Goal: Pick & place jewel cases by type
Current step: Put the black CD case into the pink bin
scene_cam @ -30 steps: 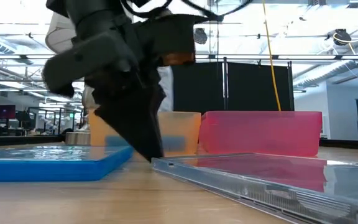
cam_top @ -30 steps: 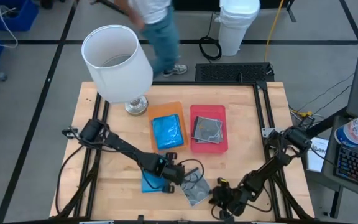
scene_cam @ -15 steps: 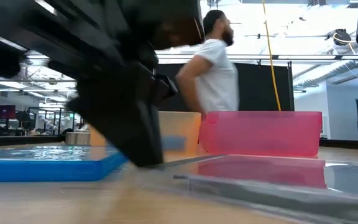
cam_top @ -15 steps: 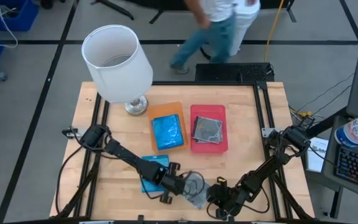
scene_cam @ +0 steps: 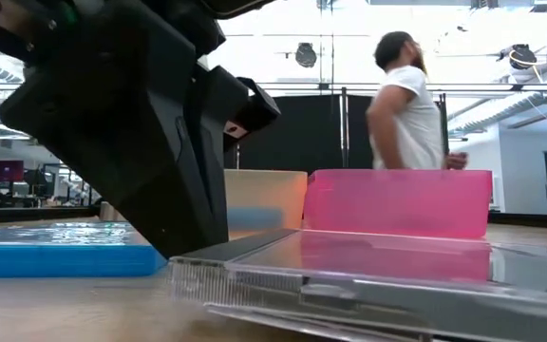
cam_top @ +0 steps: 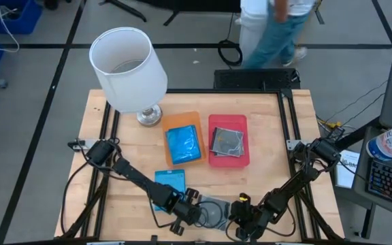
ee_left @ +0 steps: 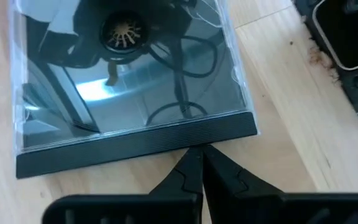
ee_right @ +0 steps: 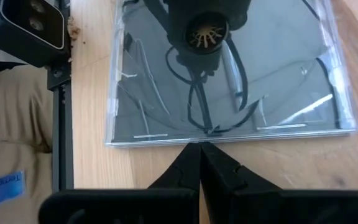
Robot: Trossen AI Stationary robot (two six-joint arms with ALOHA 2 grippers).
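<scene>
A clear jewel case with a dark inside [cam_top: 216, 212] lies flat near the table's near edge, between my two grippers. My left gripper [cam_top: 199, 214] is shut at the case's left side; in the low view [scene_cam: 190, 249] it stands dark beside the case. My right gripper [cam_top: 235, 215] is shut at the case's right side. A blue jewel case [cam_top: 169, 186] lies flat on the table behind my left arm. Another blue case lies in the orange tray [cam_top: 182, 120], and a clear dark one in the red tray [cam_top: 228, 120]. My left gripper touches the case's dark spine edge [ee_left: 191, 140] with the tips of its shut fingers [ee_left: 191, 167], slanting down from the table's left. The case lies flat on the table. My right gripper meets the opposite clear edge [ee_right: 197, 140] with its shut fingertips [ee_right: 191, 157], slanting down from the right.
A white-shaded lamp [cam_top: 128, 67] stands at the table's far left corner. The two trays sit side by side at the middle far part. A person [scene_cam: 406, 114] walks in the room beyond the far edge.
My left gripper has moved from beside the blue case toward the table's near edge, rolling as it went, and has come against the clear case's left edge. The clear case has turned about on the table from a diamond stance to squarer. The blue case now shows more, still partly covered by my left arm.
</scene>
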